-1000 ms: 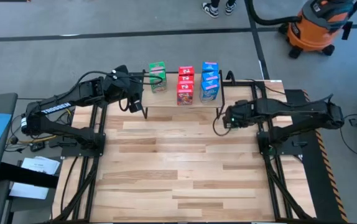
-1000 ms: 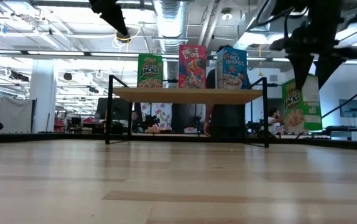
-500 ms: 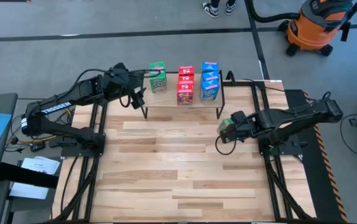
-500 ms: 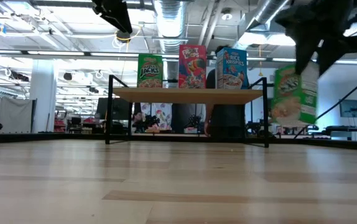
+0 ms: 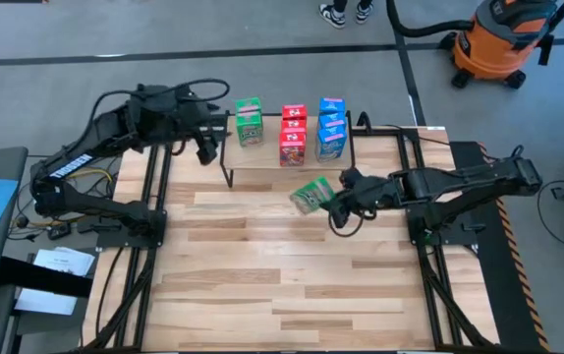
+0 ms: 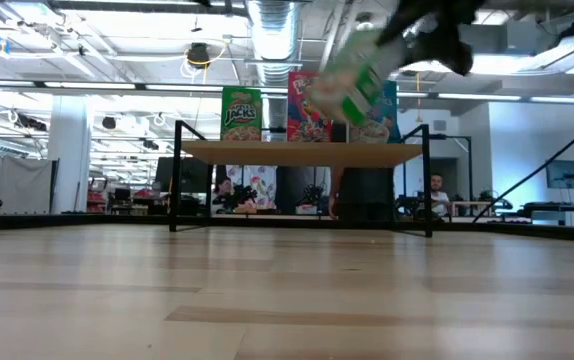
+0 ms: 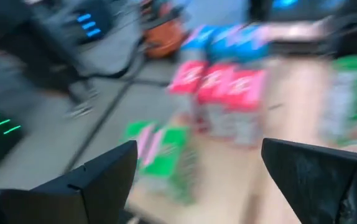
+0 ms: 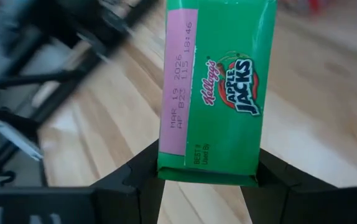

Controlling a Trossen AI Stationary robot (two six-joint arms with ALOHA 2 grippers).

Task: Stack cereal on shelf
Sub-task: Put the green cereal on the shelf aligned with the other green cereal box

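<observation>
— Since half a second ago?
— Right pincer (image 5: 327, 197) has swung left, carrying its small green cardboard cereal box (image 5: 310, 194) toward the wooden shelf (image 5: 287, 173).
— Grip?
— Clamped on the box's sides; long axis tilted, extending beyond the fingertips.
— Left pincer (image 5: 206, 147)?
— Wide apart, green shelf box (image 5: 249, 120) just ahead.

Right gripper (image 5: 329, 200): has swung from the table's right side toward the middle, now just in front of the shelf (image 5: 262, 173).
Green Apple Jacks box (image 5: 310, 194): carried along in the right gripper's clamped fingers; upright a second ago, now tilted, and in the low view it crosses in front of the red and blue boxes.
Left gripper (image 5: 206, 147): has risen at the shelf's left end, fingers spread.
</observation>
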